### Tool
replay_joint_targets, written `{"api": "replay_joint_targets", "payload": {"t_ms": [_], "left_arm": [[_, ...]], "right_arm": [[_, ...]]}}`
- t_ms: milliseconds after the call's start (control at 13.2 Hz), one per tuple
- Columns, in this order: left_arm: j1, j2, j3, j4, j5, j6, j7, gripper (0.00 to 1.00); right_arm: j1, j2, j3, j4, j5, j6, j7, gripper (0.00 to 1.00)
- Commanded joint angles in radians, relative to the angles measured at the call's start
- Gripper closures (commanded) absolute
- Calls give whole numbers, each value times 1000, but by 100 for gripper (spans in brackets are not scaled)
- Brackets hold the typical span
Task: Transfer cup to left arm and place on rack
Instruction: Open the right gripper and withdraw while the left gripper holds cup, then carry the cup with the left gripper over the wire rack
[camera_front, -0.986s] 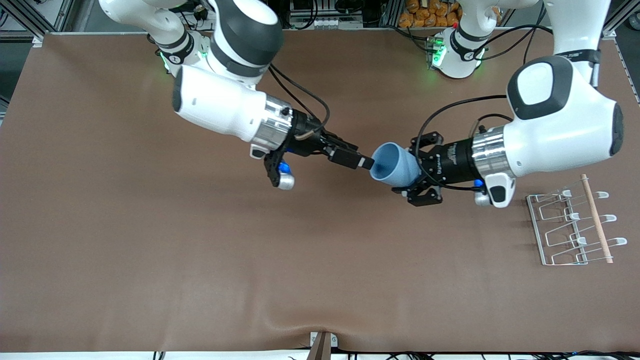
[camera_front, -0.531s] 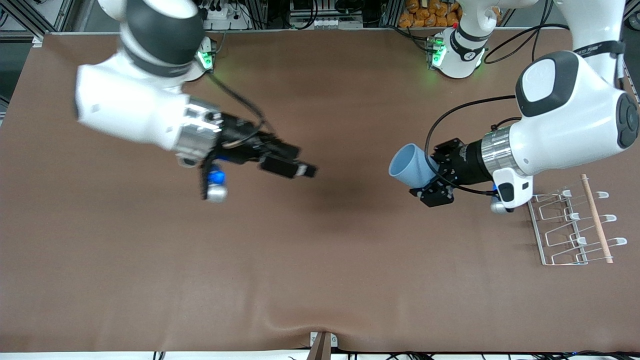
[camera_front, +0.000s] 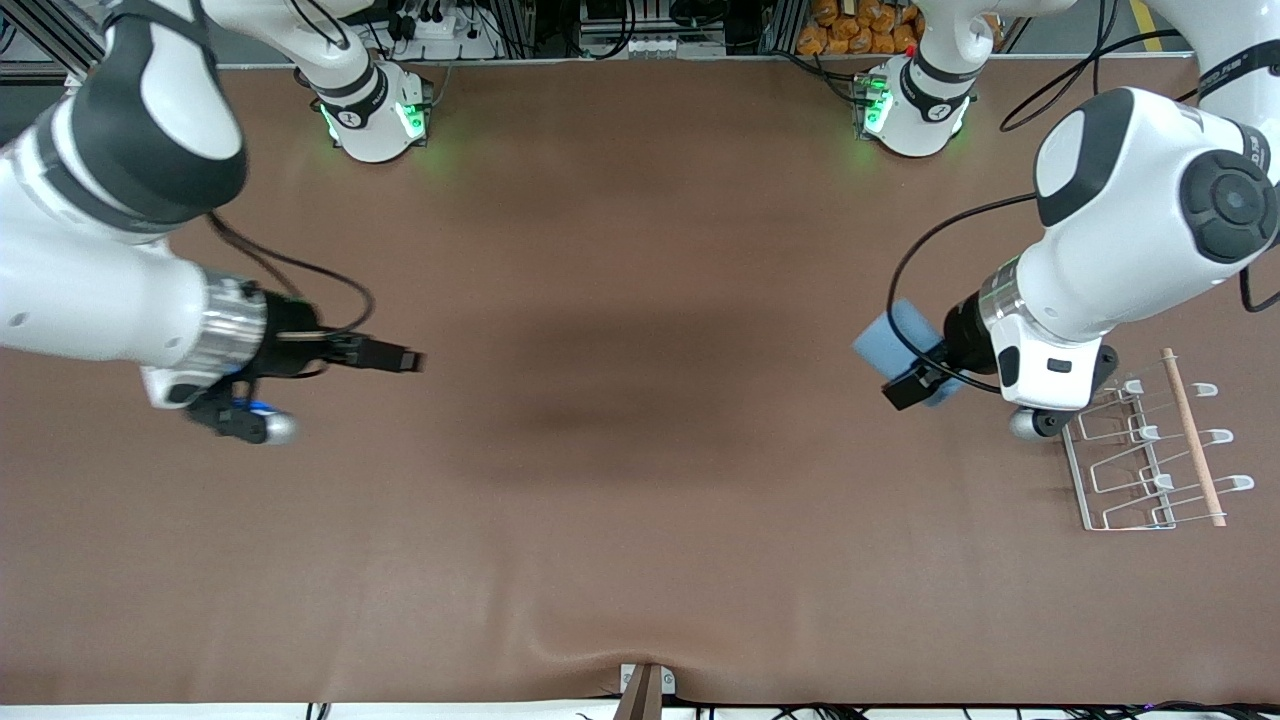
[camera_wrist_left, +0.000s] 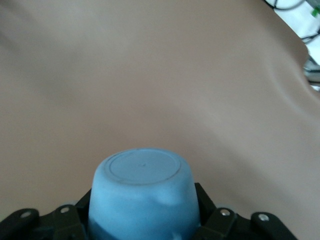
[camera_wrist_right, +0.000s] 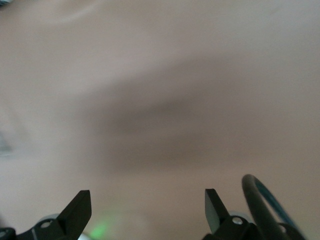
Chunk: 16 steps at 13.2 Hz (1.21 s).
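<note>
1. Starting at the right arm's end of the table: your right gripper (camera_front: 405, 360) is up over bare brown table (camera_front: 640, 560), pointing mostly down, tilted toward the middle. In the right wrist view its two black fingers (camera_wrist_right: 80, 210) stand wide apart with nothing between them, just tabletop underneath. So it's wide and empty.

2. The middle stretch of the table only has a soft dark shadow on it.

3. Moving toward the left arm's end, there's the light-blue cup (camera_front: 885, 340). It's off the table and held in your left gripper (camera_front: 915, 375), which is still fairly wide around it. One black finger shows across the cup's lower edge in the front view. The cup is held sideways, pointing toward the middle of the table. In the left wrist view you're looking at a flat, closed round end of the cup (camera_wrist_left: 142, 170) facing away from the wrist, with the black gripper parts hugging both sides of it.

4. The cup and left gripper are over open table just beside the rack, not over it.

5. Last, the white wire rack (camera_front: 1140, 470) lies flat on the table at the left arm's end, with its wooden rod (camera_front: 1190, 440) along the outer side. Nothing's on its prongs.
</note>
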Motion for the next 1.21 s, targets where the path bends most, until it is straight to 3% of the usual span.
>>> {"api": "replay_joint_targets", "payload": {"t_ms": [0, 152, 303, 455, 607, 834, 1138], "left_arm": [[3, -19, -9, -20, 168, -9, 102, 97], [26, -18, -4, -28, 234, 0, 182, 97], [44, -18, -5, -61, 331, 38, 194, 98], [63, -17, -5, -85, 380, 79, 194, 98], [87, -9, -7, -108, 483, 130, 194, 97], [152, 15, -5, -144, 586, 274, 194, 97], [224, 41, 1, -148, 696, 368, 182, 93]], "right_arm": [[-42, -66, 18, -23, -169, -73, -112, 0], [-98, -120, 16, -65, -204, -98, -214, 0], [-173, -213, 16, -174, -264, -80, -378, 0], [-210, -305, -22, -257, -299, -51, -492, 0], [-217, -329, -77, -262, -316, -60, -549, 0], [-250, -355, -76, -260, -352, -122, -565, 0], [-263, -375, -74, -262, -352, -199, -469, 0]]}}
